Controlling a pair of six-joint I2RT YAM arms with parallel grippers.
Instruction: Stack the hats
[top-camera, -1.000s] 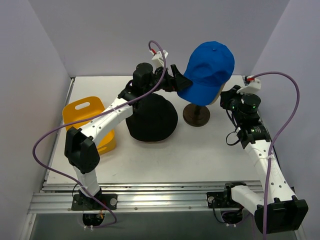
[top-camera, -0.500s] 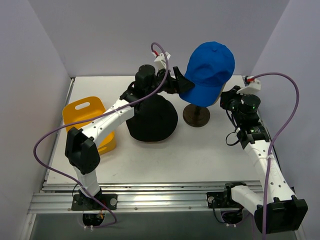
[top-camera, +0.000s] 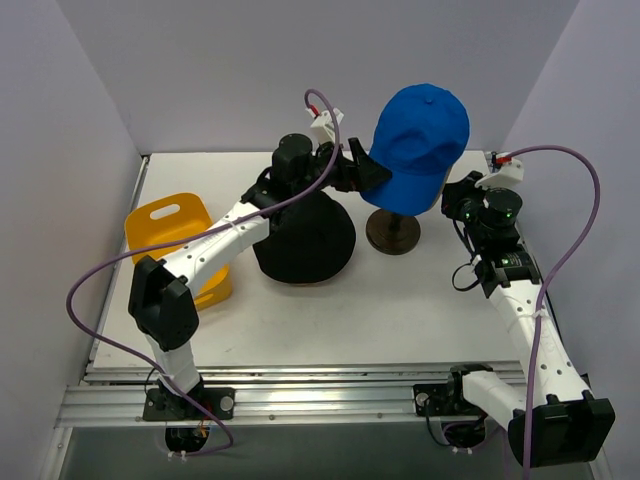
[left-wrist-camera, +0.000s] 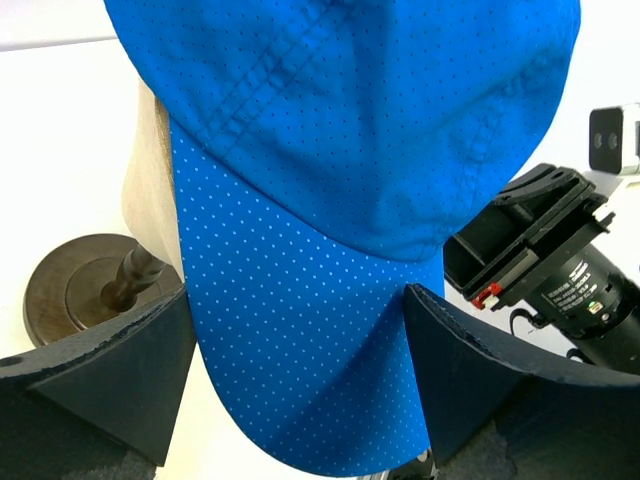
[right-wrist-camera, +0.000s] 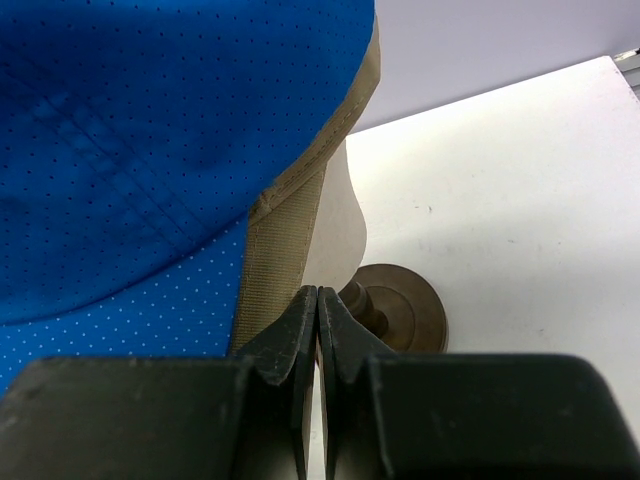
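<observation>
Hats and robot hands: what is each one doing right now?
stand: upright, wearing the blue cap.
blue cap: sitting on the stand.
black hat: lying on the table.
left gripper: open, around the cap's brim.
right gripper: shut, holding nothing.
yellow tray: lying on the table.

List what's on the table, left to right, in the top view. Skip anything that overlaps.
yellow tray → black hat → blue cap, which sits on the wooden stand
</observation>
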